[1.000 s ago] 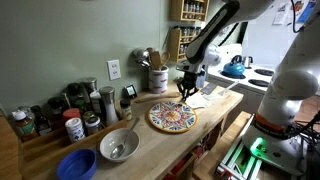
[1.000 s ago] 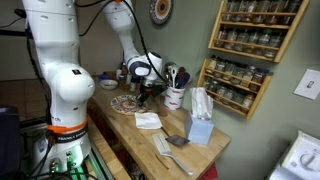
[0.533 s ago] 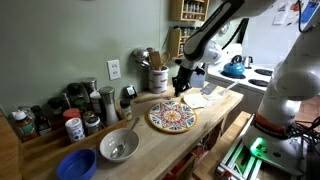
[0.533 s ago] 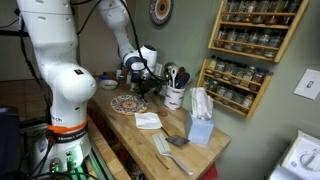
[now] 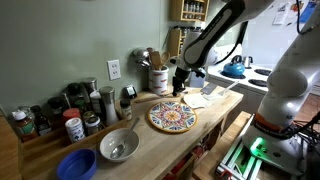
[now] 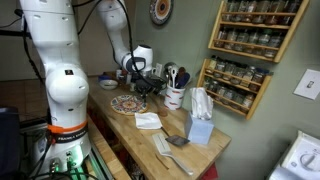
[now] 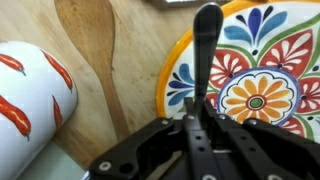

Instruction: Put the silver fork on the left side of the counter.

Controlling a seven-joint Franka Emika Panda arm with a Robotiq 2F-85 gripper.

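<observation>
End effector [image 7: 205, 128] on silver fork [image 7: 207, 45], above plate [image 7: 272, 62]

No legible text, label, brand or number on anything.

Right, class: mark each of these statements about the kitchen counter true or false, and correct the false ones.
1. The patterned plate lies on the counter. True.
2. The gripper is open and empty. False: it is shut on a slim utensil, seemingly the silver fork, above the plate.
3. A wooden utensil lies on the counter beside the plate. True.
4. The white crock bears blue flowers. False: it bears red chillies.
</observation>
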